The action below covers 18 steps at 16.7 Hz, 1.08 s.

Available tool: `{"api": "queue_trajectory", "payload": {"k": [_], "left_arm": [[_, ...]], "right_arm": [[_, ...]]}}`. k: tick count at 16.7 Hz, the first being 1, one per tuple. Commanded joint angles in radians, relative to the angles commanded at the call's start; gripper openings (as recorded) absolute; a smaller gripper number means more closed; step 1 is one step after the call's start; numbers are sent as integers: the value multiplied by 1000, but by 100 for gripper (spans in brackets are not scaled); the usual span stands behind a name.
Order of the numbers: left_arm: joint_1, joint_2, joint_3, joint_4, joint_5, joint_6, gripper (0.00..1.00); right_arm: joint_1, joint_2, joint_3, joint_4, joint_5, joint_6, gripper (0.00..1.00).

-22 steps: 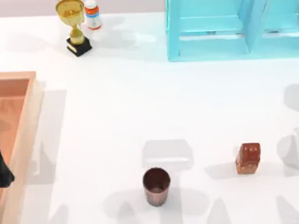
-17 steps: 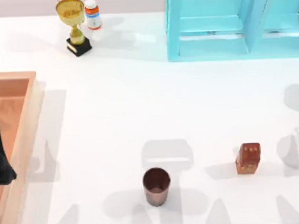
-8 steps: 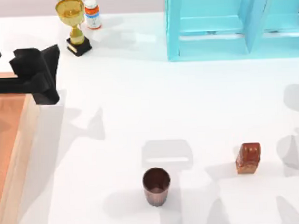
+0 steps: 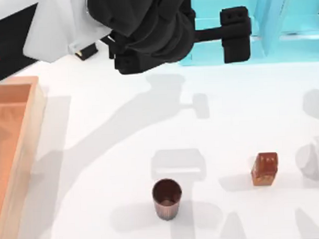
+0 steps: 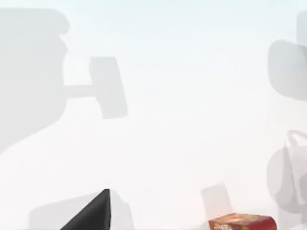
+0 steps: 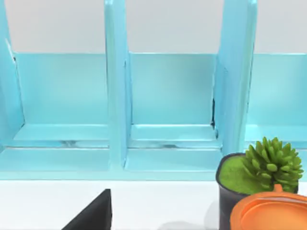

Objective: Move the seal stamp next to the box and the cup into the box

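Nearest you, the cup [image 4: 167, 198] stands upright at the table's front middle, with the seal stamp [image 4: 264, 169] to its right and a little farther back. The box [image 4: 24, 155] lies along the left edge, well apart from both. Your left gripper [image 4: 235, 34] hangs high at the back, ahead of the cyan shelf unit [image 4: 250, 27]; you cannot tell how far its fingers are parted, and it holds nothing. The stamp lies forward and slightly right of it

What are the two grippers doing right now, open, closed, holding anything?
Left gripper: cannot be told; it hangs in front of the cyan shelf.
Right gripper: cannot be told; it faces the cyan shelf.
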Motion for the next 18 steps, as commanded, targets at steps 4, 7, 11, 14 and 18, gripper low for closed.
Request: {"api": "queue_trajectory", "payload": {"k": [4,7,11,14,18], "left_arm": [[-138,410,367,-264,-26,-156,100],[-213,621,580,-436,-46,-262,100],[-273,800,807,-597,-69,-375,100],[-295,879,935,-666,-81,-429,100],[-301,909,989,-690,-86,-450,100]], "right_arm": [[0,0,0,0,0,0,100],[0,0,0,0,0,0,100],[0,0,0,0,0,0,100],[0,0,0,0,0,0,100],[0,0,0,0,0,0,100]]}}
